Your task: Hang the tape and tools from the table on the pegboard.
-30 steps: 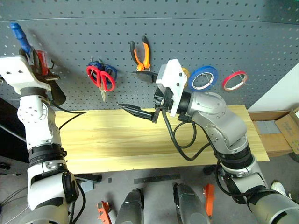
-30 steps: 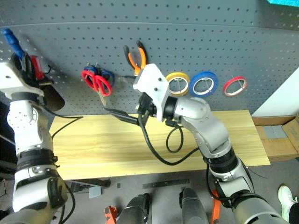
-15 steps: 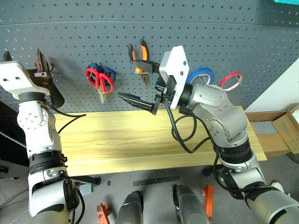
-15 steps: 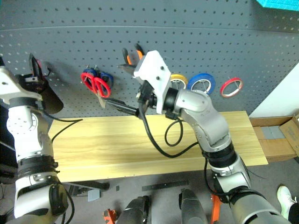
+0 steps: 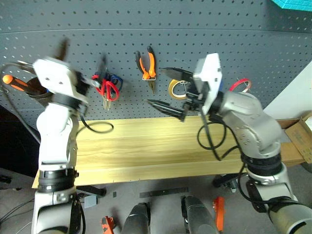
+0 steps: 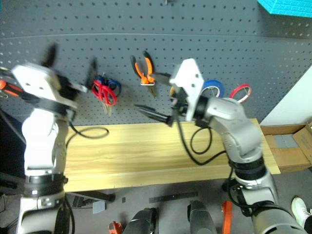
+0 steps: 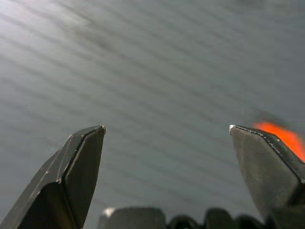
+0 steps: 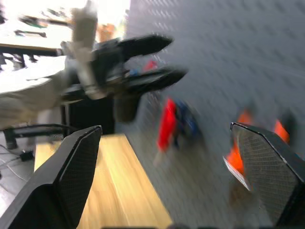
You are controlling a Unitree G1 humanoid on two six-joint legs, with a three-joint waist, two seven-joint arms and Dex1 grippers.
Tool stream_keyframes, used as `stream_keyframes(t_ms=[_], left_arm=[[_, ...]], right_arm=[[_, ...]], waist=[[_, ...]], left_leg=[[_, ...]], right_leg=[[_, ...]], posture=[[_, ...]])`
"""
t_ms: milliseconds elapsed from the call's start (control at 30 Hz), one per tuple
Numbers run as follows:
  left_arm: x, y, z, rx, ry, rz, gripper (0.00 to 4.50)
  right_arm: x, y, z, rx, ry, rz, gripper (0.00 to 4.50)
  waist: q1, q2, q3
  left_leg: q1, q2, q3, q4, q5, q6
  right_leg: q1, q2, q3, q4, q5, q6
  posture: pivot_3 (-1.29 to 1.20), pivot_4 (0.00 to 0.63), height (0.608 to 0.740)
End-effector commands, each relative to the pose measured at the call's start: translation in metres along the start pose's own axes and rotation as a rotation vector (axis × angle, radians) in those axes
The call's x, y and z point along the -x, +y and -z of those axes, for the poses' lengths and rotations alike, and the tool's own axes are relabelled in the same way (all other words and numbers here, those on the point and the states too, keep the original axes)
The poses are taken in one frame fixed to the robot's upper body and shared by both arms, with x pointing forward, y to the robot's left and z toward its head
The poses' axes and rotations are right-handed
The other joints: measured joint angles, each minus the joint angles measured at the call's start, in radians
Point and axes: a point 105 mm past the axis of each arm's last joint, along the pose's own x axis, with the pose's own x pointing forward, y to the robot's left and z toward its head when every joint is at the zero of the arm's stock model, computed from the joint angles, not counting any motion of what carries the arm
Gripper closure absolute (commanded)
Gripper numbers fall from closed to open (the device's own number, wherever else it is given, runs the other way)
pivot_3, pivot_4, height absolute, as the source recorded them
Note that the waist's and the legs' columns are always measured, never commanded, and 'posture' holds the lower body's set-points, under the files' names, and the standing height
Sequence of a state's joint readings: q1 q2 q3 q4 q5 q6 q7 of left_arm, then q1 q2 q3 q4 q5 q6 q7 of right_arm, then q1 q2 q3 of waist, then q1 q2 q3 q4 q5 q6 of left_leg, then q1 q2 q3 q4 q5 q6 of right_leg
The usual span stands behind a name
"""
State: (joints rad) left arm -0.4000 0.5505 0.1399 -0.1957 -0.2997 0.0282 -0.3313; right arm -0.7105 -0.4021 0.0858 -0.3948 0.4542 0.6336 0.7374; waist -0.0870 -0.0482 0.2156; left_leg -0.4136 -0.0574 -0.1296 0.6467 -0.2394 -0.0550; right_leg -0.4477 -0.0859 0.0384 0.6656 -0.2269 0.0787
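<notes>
Low in the frame, nearest of all, the table (image 5: 146,151) stretches from side to side; its light wood top has no tape or tools lying on it, so I think the hanging job is about done; a black cable (image 5: 100,127) curls over its left part, and it comes from the arm above.

Above the table, in the middle of the frame, both arms are up in the air; the right gripper (image 5: 162,88) is spread wide and holds nothing, and its fingers point to the left, toward the hung tools; the left gripper (image 5: 80,66), blurry at the upper left, is spread wide too and holds nothing; it sits close to the board, as if it has no more to carry.

Behind it all stands the pegboard (image 5: 243,39), dark grey and full of little holes; things hang on its hooks so they stay off the table; the red scissors (image 5: 108,89) hang at the left with blue scissors (image 5: 116,78) tucked just behind them; the pliers (image 5: 147,65) hang in the middle with the nose down; a yellow roll (image 5: 175,88) sits beside them; the red tape (image 5: 239,84) peeks out at the right, past the right arm; an orange screwdriver (image 5: 13,83) shows at the far left edge; I cannot pick out the blue screwdriver.
</notes>
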Motion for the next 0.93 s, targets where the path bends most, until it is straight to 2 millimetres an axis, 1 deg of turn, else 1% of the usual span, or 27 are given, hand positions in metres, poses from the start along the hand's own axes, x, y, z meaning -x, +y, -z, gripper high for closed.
stream_keyframes(t_ms=[33,67,100,133,200,267,300,367,433,467,500,533,600,667,767,800,900,933], left_arm=[[0.010,-0.030,0.000,0.123,0.074,0.139,0.01],[0.019,-0.036,0.012,0.162,0.129,0.158,0.01],[0.028,-0.040,0.028,0.225,0.218,0.154,0.01],[0.038,-0.041,0.043,0.265,0.304,0.134,0.01],[0.055,-0.042,0.061,0.307,0.399,0.112,0.01],[0.069,-0.041,0.077,0.316,0.480,0.069,0.01],[0.075,-0.043,0.082,0.310,0.509,0.062,0.01],[0.085,-0.040,0.092,0.327,0.554,0.014,0.01],[0.092,-0.034,0.102,0.325,0.581,-0.042,0.01],[0.094,-0.034,0.104,0.307,0.586,-0.049,0.01],[0.097,-0.033,0.107,0.295,0.593,-0.060,0.01],[0.103,-0.030,0.112,0.283,0.605,-0.087,0.01],[0.110,-0.029,0.117,0.270,0.617,-0.122,0.01],[0.121,-0.023,0.125,0.256,0.649,-0.175,0.01],[0.135,-0.015,0.135,0.243,0.699,-0.236,0.01],[0.140,-0.008,0.138,0.247,0.701,-0.276,0.01],[0.151,0.005,0.145,0.255,0.711,-0.365,0.01],[0.155,0.010,0.146,0.251,0.709,-0.398,0.01]], right_arm=[[0.012,0.011,0.003,0.013,0.023,-0.003,0.00],[0.016,0.013,0.013,-0.003,0.052,0.012,0.00],[0.021,0.015,0.024,-0.017,0.081,0.032,0.00],[0.025,0.016,0.033,-0.029,0.104,0.050,0.00],[0.032,0.017,0.052,-0.057,0.140,0.111,0.00],[0.039,0.014,0.071,-0.073,0.170,0.199,0.00],[0.044,0.010,0.080,-0.062,0.187,0.256,0.00],[0.059,-0.003,0.106,0.000,0.248,0.405,0.00],[0.075,-0.014,0.124,-0.009,0.257,0.550,0.00],[0.082,-0.016,0.131,-0.009,0.265,0.596,0.00],[0.088,-0.016,0.139,-0.005,0.274,0.626,0.00],[0.098,-0.013,0.155,-0.004,0.311,0.655,0.00],[0.112,-0.006,0.176,0.010,0.366,0.671,0.00],[0.129,0.002,0.195,-0.039,0.404,0.723,0.00],[0.147,0.006,0.212,-0.105,0.424,0.808,0.00],[0.151,0.006,0.215,-0.119,0.429,0.831,0.00],[0.156,0.005,0.221,-0.137,0.431,0.862,0.00],[0.156,0.005,0.222,-0.138,0.431,0.864,0.00]], waist=[[-0.001,0.000,0.000],[-0.002,0.001,0.000],[-0.002,0.002,0.000],[-0.001,0.003,-0.001],[-0.001,0.004,0.000],[0.003,0.004,-0.001],[0.004,0.004,-0.001],[0.006,0.004,-0.001],[0.009,0.004,-0.001],[0.012,0.005,-0.004],[0.014,0.006,-0.009],[0.015,0.007,-0.013],[0.018,0.010,-0.025],[0.021,0.010,-0.042],[0.023,0.013,-0.065],[0.023,0.014,-0.070],[0.026,0.018,-0.086],[0.026,0.018,-0.086]], left_leg=[[0.001,0.000,0.000,0.000,0.000,0.000],[0.003,0.001,0.001,0.000,0.000,0.000],[0.006,0.001,0.001,-0.001,0.000,0.000],[0.012,0.002,0.003,-0.002,0.000,0.000],[0.020,0.002,0.004,-0.002,-0.001,0.002],[0.022,0.002,0.004,-0.002,-0.001,0.002],[0.023,0.002,0.003,-0.001,-0.001,0.002],[0.026,0.002,0.004,-0.001,-0.001,0.002],[0.030,0.002,0.004,-0.001,-0.001,0.002],[0.032,0.002,0.004,-0.001,-0.001,0.003],[0.034,0.002,0.004,-0.001,-0.001,0.002],[0.034,0.002,0.004,-0.001,-0.001,0.002],[0.034,0.002,0.005,-0.002,-0.001,0.002],[0.034,0.002,0.005,-0.002,-0.001,0.002],[0.036,0.002,0.005,-0.004,-0.002,0.002],[0.037,0.002,0.006,-0.004,-0.002,0.002],[0.043,0.003,0.006,-0.005,-0.002,0.003],[0.047,0.004,0.006,-0.005,-0.002,0.003]], right_leg=[[0.000,0.000,0.000,0.001,0.000,0.000],[0.002,0.001,0.000,0.001,0.000,0.000],[0.005,0.001,0.001,0.001,0.000,0.000],[0.011,0.001,0.002,-0.001,0.000,0.000],[0.021,0.001,0.002,-0.003,-0.001,0.000],[0.024,0.002,0.002,-0.004,-0.001,0.000],[0.026,0.002,0.001,-0.005,-0.001,0.000],[0.029,0.002,0.002,-0.005,-0.001,0.000],[0.032,0.002,0.002,-0.005,-0.001,0.001],[0.034,0.002,0.002,-0.005,-0.001,0.000],[0.036,0.002,0.002,-0.005,-0.001,0.000],[0.036,0.002,0.002,-0.006,-0.001,0.000],[0.036,0.002,0.003,-0.008,-0.001,0.000],[0.037,0.002,0.003,-0.009,-0.001,0.000],[0.039,0.002,0.003,-0.009,-0.001,0.000],[0.039,0.002,0.003,-0.010,-0.001,0.000],[0.047,0.003,0.003,-0.014,-0.002,0.003],[0.053,0.004,0.002,-0.016,-0.003,0.005]], posture=[[-0.07,0.178,0.740],[-0.07,0.179,0.740],[-0.07,0.181,0.740],[-0.07,0.180,0.740],[-0.08,0.183,0.740],[-0.08,0.179,0.740],[-0.09,0.175,0.740],[-0.08,0.165,0.740],[-0.08,0.151,0.740],[-0.07,0.140,0.740],[-0.07,0.131,0.740],[-0.06,0.117,0.740],[-0.05,0.093,0.740],[-0.04,0.069,0.740],[-0.03,0.044,0.740],[-0.03,0.034,0.740],[-0.02,0.019,0.740],[-0.02,0.015,0.740]])
